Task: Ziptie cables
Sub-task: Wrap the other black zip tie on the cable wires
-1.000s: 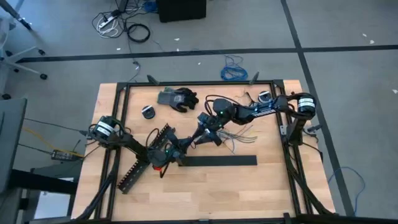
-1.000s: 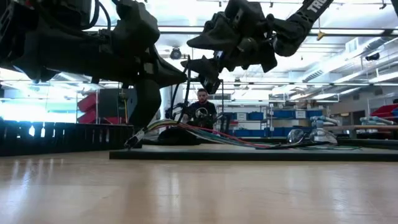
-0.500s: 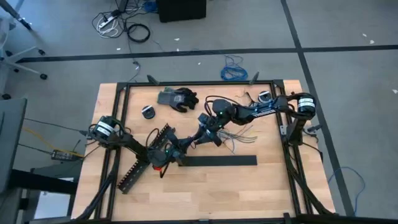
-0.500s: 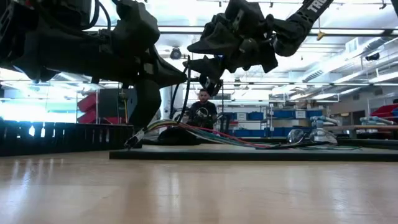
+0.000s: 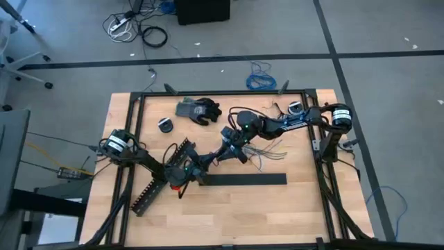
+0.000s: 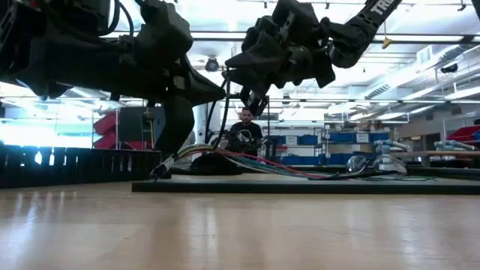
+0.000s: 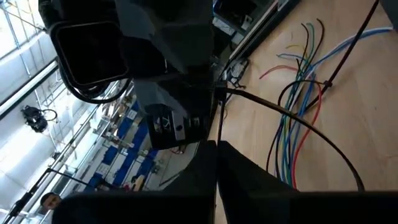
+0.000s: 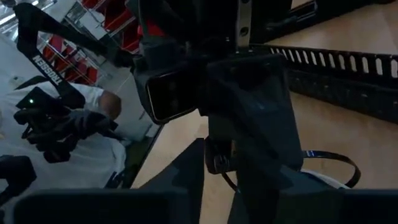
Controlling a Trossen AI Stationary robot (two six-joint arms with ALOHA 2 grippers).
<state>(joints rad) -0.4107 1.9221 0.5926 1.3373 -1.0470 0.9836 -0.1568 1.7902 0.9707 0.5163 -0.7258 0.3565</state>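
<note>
Wooden counter in black frame, grey floor around; person seated in room behind. Cables at frame centre-right, ends fanned. Left end effector and right end effector meet beside bundle; finger opening cannot tell. Thin ziptie loops over wires.

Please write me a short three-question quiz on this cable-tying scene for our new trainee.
1. True or false: the cables lie on the floor beside the table.
2. What lies at the table's far edge, near the small round black object? A) a dark glove B) a hammer C) a mug
3. Fill in: the left gripper and the right gripper meet near the table's ____.

Key: 1 false, they lie on the table, fanned out by the right gripper; 2 A, the glove; 3 middle.
</note>
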